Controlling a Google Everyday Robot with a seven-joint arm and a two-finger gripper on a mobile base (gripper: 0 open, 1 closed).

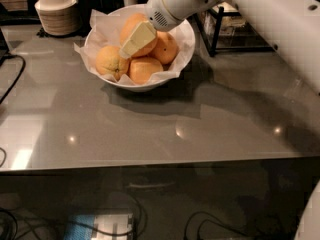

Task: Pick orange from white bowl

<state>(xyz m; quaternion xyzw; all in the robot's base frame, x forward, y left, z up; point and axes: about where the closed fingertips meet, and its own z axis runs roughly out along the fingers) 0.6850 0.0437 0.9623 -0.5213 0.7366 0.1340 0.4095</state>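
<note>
The white bowl point(185, 36) with crinkled paper lining stands at the back middle of the grey table. Several oranges lie piled in it. The top orange point(134, 26) is the largest and lies at the back of the pile. My gripper point(136, 40) comes in from the upper right on a white arm and sits right on that top orange, its cream finger point(140, 37) lying across the front of the fruit. Other oranges sit at the left point(111, 62), front point(142, 70) and right point(166, 48).
A stack of small beige bowls point(56, 13) stands at the back left. A black wire rack point(235, 29) stands at the back right. A black cable point(12, 79) runs along the left edge. The grey table point(150, 129) stretches to the front.
</note>
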